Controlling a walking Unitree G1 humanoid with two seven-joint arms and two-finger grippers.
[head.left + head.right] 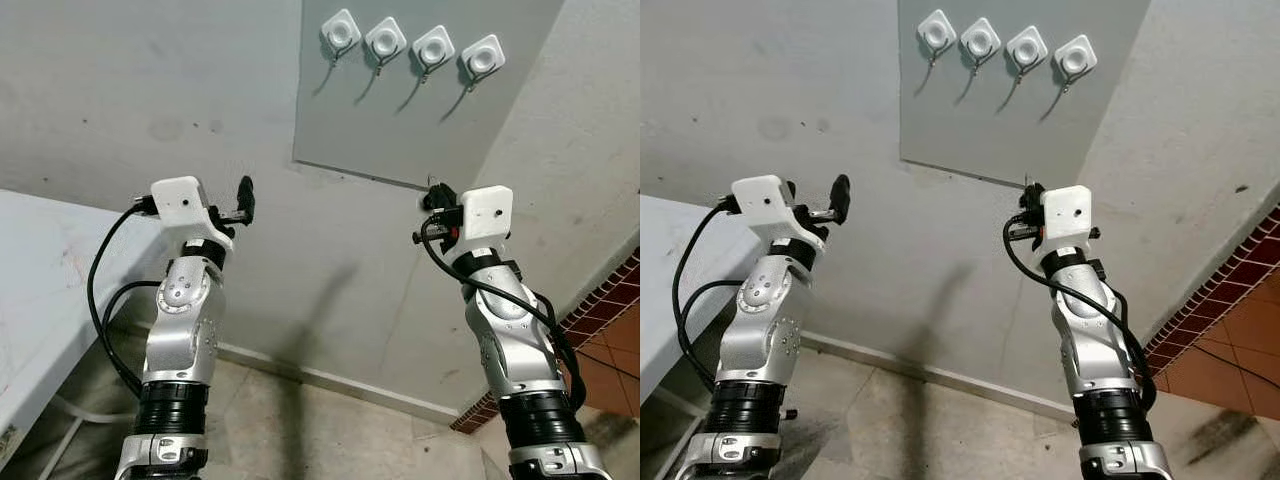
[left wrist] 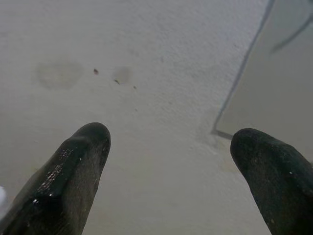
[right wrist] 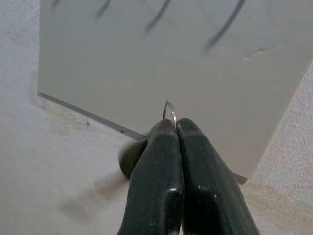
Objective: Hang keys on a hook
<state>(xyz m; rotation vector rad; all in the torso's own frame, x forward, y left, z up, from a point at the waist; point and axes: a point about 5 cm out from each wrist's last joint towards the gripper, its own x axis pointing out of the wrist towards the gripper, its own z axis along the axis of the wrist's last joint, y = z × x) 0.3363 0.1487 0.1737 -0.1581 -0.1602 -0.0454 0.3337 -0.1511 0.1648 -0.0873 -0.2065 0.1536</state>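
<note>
Several white square hooks (image 1: 412, 42) sit in a row on a grey panel (image 1: 400, 120) high on the wall. My right gripper (image 3: 175, 126) is shut on a thin metal key ring (image 3: 170, 111), whose loop sticks out above the fingertips, close to the panel's lower edge. In the left eye view the right gripper (image 1: 436, 196) is raised just under the panel's lower right corner, well below the hooks. My left gripper (image 1: 243, 201) is raised to the left of the panel, open and holding nothing, its fingers (image 2: 78, 166) pointing at the bare wall.
A white table (image 1: 40, 290) stands at the left, next to my left arm. The plastered wall (image 1: 130, 90) is close ahead. A brick-red tiled strip (image 1: 600, 320) runs at the lower right. The grey floor (image 1: 330, 430) lies below.
</note>
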